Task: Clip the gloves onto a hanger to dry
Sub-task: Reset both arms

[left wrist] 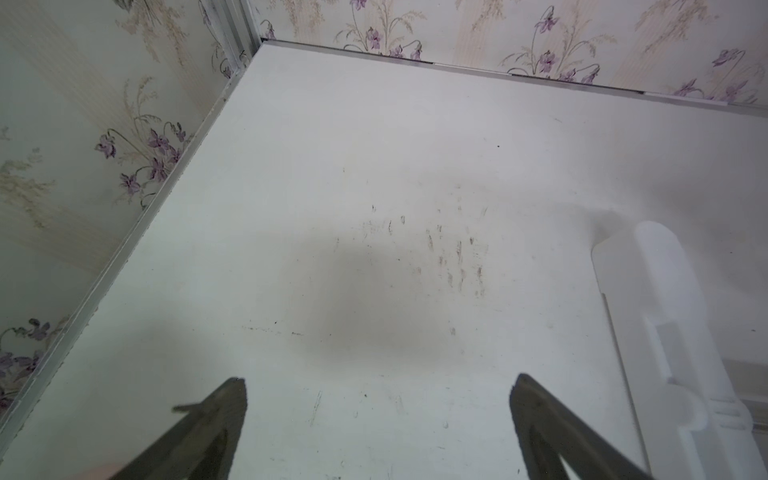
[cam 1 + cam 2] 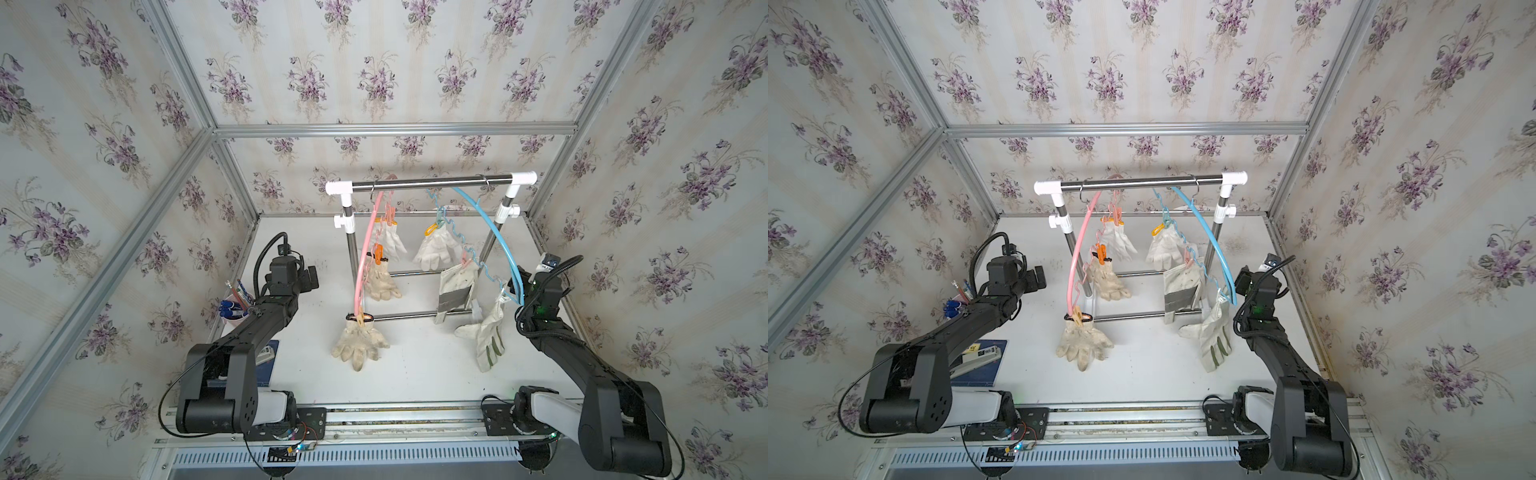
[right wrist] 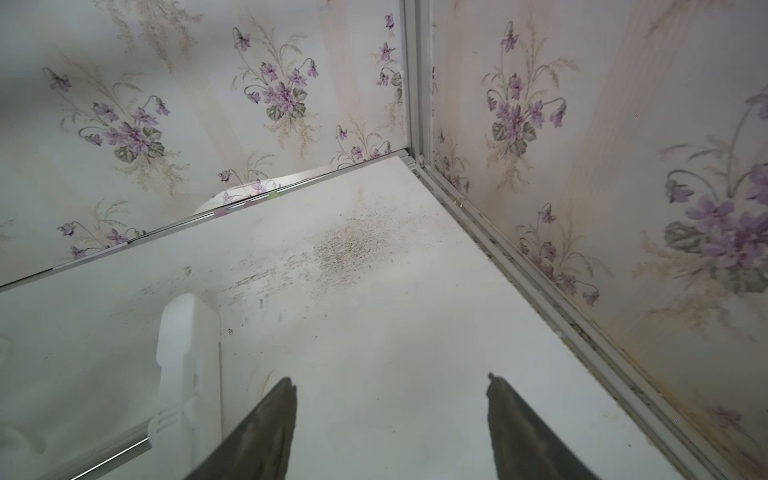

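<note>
6 gloves (image 2: 360, 345) hang clipped under the rack (image 2: 432, 182): 3 on the pink hanger (image 2: 365, 249), 3 on the blue hanger (image 2: 490, 220). A pen cup (image 2: 235, 305) sits left of the rack. There the left gripper (image 1: 380, 378) tilts tableward, spread and empty; the right gripper (image 3: 390, 378), right of the rack beside the blue hanger, is spread too.

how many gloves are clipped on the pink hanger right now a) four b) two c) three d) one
c: the pink hanger carries a white glove, a middle cream glove and an end cream glove at its low tip.
</note>
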Robot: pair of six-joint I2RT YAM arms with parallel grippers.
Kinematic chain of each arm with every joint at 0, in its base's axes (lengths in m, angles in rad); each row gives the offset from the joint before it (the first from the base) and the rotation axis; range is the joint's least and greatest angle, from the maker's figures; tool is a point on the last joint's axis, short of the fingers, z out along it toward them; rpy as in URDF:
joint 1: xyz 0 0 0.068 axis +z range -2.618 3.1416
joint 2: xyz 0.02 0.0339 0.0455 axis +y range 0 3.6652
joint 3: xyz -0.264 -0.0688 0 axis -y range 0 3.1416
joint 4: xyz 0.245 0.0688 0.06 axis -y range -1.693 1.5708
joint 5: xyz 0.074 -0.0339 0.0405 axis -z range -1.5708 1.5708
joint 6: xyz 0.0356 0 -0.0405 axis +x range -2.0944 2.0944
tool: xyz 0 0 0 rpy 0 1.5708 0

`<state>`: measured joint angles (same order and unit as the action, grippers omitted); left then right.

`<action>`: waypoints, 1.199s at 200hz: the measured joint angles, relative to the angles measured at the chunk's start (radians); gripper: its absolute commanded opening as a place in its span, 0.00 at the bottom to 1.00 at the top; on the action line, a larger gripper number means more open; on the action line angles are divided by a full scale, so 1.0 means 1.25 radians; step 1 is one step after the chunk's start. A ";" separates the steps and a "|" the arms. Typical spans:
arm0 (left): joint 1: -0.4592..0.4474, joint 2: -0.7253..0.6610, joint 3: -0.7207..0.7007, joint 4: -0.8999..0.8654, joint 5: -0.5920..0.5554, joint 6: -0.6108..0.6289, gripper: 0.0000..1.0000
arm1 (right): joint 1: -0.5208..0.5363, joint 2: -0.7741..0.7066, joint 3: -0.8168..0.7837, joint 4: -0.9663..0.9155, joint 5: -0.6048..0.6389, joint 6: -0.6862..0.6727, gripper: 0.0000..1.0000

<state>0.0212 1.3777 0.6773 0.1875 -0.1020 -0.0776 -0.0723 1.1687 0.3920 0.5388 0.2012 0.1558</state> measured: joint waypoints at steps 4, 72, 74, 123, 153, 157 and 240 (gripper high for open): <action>0.000 0.001 0.001 0.012 0.001 0.003 1.00 | 0.000 0.008 -0.013 0.025 -0.010 0.000 0.73; 0.000 0.049 -0.131 0.198 0.020 0.037 1.00 | 0.000 0.143 -0.117 0.270 -0.131 0.016 0.69; 0.000 0.052 -0.135 0.204 0.022 0.038 1.00 | 0.000 0.145 -0.117 0.276 -0.134 0.015 0.69; -0.007 0.102 -0.183 0.348 0.094 0.081 1.00 | 0.010 0.231 -0.107 0.408 -0.204 -0.036 0.68; -0.011 0.104 -0.184 0.376 0.122 0.098 1.00 | 0.064 0.266 -0.095 0.443 -0.221 -0.087 0.69; -0.011 0.104 -0.184 0.379 0.122 0.098 1.00 | 0.067 0.273 -0.105 0.467 -0.224 -0.090 0.70; -0.011 0.104 -0.182 0.392 0.132 0.107 1.00 | 0.071 0.292 -0.130 0.540 -0.191 -0.116 1.00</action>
<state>0.0071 1.5074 0.4492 0.6769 0.0631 0.0555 0.0166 1.5341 0.2298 1.2133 -0.0380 0.0105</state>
